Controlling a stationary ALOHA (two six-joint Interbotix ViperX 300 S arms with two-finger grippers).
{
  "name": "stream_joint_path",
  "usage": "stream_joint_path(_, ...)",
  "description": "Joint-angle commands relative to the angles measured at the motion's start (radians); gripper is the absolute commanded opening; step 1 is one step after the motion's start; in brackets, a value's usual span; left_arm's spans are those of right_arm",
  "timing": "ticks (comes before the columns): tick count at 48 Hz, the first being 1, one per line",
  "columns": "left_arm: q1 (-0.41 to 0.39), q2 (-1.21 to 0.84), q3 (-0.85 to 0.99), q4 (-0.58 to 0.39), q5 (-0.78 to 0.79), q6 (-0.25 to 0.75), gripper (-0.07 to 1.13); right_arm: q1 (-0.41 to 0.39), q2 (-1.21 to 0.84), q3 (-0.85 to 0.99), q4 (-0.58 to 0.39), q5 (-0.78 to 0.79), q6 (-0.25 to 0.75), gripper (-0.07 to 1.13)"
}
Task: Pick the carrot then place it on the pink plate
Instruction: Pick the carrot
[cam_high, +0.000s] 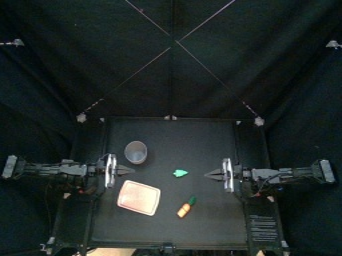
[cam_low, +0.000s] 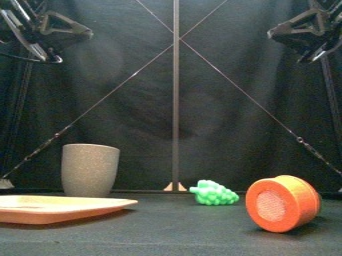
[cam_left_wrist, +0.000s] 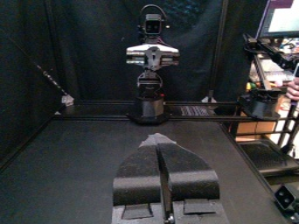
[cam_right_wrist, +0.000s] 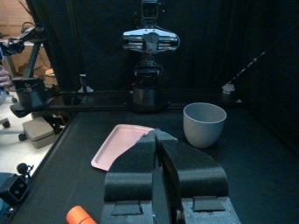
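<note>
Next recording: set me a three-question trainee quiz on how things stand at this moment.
1. True or false: the carrot already lies on the pink plate.
2. Which stands farthest back? A) the grey cup B) the green toy C) the carrot
3. Fill in: the left pincer and the right pincer each have their jaws ____.
Key: 1 false; 2 A; 3 shut.

High top view looks down, near front view looks level; both show the pink tray (cam_high: 138, 196).
</note>
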Motion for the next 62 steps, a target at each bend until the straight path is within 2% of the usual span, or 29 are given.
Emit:
stream_joint_path(1,0.034,-0.006,-0.028,0.0,-0.003,0.005,0.01,0.005,0.031,-0.003,0.008,-0.002,0.006,0.02)
stream_joint_path(5,0.044,-0.012,-0.029,0.002,-0.003,0.005,-0.05,0.006,0.061,-0.008,0.02,0.002,0.031,0.02)
stream_joint_path(8,0.049,-0.018,-0.029,0.003,-0.003,0.006,-0.05,0.026,0.094,-0.02,0.029,0.0,0.063,0.03)
stream_joint_path(16,0.051,-0.025,-0.029,0.006,-0.003,0.005,-0.03,0.17,0.218,-0.086,0.006,0.009,0.135,0.03)
stream_joint_path(24,0.051,-0.025,-0.023,0.005,0.005,0.005,-0.03,0.331,0.377,-0.169,0.003,0.017,0.143,0.04)
stream_joint_path(29,0.051,-0.025,-0.023,0.008,0.008,0.006,-0.03,0.388,0.488,-0.218,0.006,0.018,0.143,0.04)
stream_joint_path(33,0.052,-0.025,-0.023,0.008,0.008,0.006,-0.03,0.393,0.58,-0.249,0.02,0.018,0.147,0.08)
stream_joint_path(36,0.054,-0.025,-0.023,0.008,0.008,0.005,-0.03,0.393,0.634,-0.264,0.046,0.02,0.144,0.15)
stream_joint_path(40,0.054,-0.025,-0.023,0.008,0.008,0.006,-0.03,0.388,0.699,-0.281,0.077,0.02,0.144,0.3)
stream_joint_path(54,0.054,-0.026,-0.02,0.008,0.009,0.006,-0.03,0.367,0.845,-0.325,0.129,0.018,0.147,1.02)
stream_joint_path(57,0.054,-0.025,-0.02,0.009,0.009,0.006,-0.03,0.367,0.859,-0.327,0.147,0.021,0.144,1.08)
stream_joint_path(62,0.054,-0.026,-0.02,0.009,0.008,0.006,-0.03,0.367,0.874,-0.324,0.17,0.044,0.144,1.04)
